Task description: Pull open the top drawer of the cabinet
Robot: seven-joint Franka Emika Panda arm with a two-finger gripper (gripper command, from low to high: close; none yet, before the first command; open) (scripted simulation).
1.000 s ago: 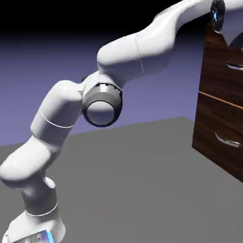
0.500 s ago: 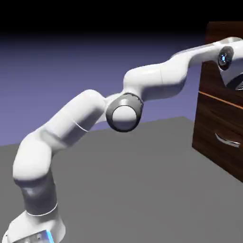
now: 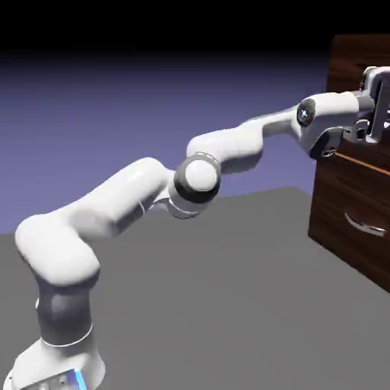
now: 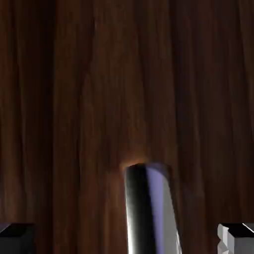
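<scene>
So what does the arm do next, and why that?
Probably close the fingers. In the hand view the silver handle of the top drawer stands between the two fingertips, which sit wide apart, not touching it. The exterior view shows the gripper up against the cabinet. Pulling before gripping would likely slip off.

A flat grey table fills the lower half of the exterior view, evenly lit and matte. Behind it rises a plain blue-violet backdrop, brightest near the table's far edge and fading upward into a black band along the top.
</scene>
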